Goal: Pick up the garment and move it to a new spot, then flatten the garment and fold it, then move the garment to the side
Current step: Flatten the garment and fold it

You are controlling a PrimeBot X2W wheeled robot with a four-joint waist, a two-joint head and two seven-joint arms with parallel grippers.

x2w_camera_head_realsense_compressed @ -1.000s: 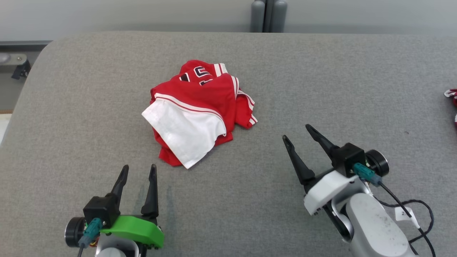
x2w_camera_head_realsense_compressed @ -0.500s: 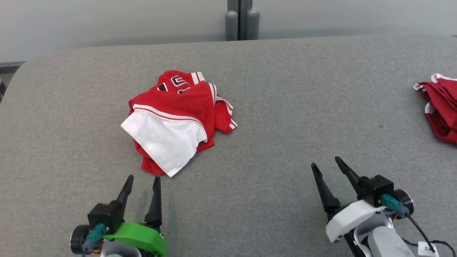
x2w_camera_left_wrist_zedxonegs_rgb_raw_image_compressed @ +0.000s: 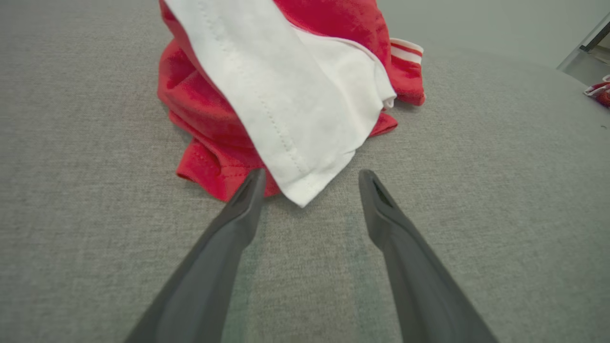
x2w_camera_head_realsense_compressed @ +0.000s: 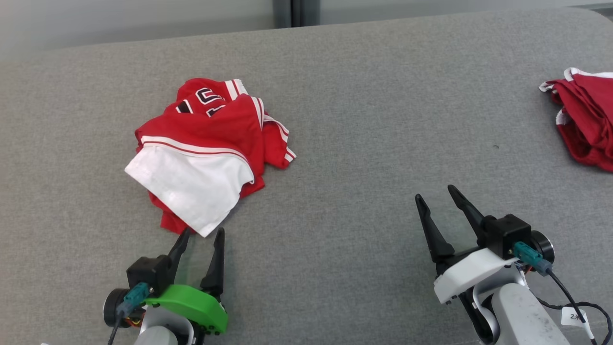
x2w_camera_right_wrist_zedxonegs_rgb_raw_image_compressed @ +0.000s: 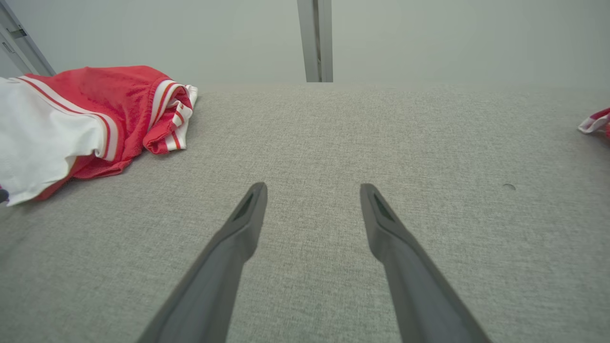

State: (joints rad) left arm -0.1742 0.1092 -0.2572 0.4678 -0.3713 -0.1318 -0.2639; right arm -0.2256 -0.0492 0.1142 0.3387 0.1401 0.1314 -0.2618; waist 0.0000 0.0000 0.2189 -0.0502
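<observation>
Garment (x2w_camera_head_realsense_compressed: 210,129): just ahead of left gripper (x2w_camera_head_realsense_compressed: 203,231), corner at its tips.
Left gripper: nearer, spread wide, empty.
Right gripper (x2w_camera_head_realsense_compressed: 434,192): spread wide, empty.

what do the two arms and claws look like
Both claws have two long, tapering dark fingers on a black block with a teal plug. The left claw has a bright green mount; the right claw a white mount, a speckled pale forearm, a black cable and a small white tag.
</observation>
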